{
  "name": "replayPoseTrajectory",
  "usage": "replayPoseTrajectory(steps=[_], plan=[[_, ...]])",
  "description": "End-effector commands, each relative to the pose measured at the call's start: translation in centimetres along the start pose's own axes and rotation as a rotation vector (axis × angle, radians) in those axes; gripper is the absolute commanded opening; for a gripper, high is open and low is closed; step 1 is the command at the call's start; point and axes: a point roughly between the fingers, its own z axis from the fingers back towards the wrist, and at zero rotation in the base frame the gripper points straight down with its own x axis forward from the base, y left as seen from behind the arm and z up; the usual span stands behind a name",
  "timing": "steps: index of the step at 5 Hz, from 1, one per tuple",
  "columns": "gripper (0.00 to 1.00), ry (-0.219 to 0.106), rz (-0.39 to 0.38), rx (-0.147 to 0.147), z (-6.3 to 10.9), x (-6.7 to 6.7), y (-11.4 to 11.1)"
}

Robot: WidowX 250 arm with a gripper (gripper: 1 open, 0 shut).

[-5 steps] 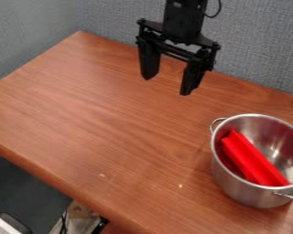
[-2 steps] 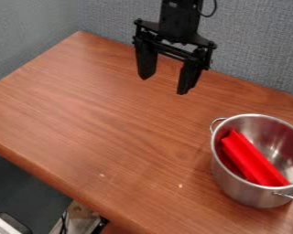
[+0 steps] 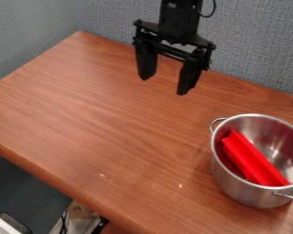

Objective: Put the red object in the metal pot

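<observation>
- Gripper point(image 3: 168, 77) hangs over the far side of the table point(image 3: 100, 119), fingers spread wide, pointing straight down, nothing between them.
- Compared with a second ago it's nudged a hair to the left, basically parked. Jaws look the same width as before.
- Red object point(image 3: 251, 158) is lying inside the metal pot point(image 3: 256, 161), tilted against the inner wall, same spot as in the earlier shots.
- Pot sits near the right front corner, well apart from the gripper.
- So nothing really changed, which reads like the job's already done and the arm's just idling clear.
</observation>
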Motion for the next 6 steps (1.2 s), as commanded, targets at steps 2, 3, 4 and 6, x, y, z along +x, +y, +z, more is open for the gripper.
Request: replayPoseTrajectory(steps=[2,3,4,6], plan=[[1.0,-0.024,0.005,-0.01,0.48,0.1,0.45],[1.0,-0.023,0.0,-0.012,0.42,0.11,0.45],[1.0,-0.026,-0.005,-0.016,0.48,0.1,0.42],[1.0,-0.027,-0.011,-0.023,0.56,0.07,0.41]])
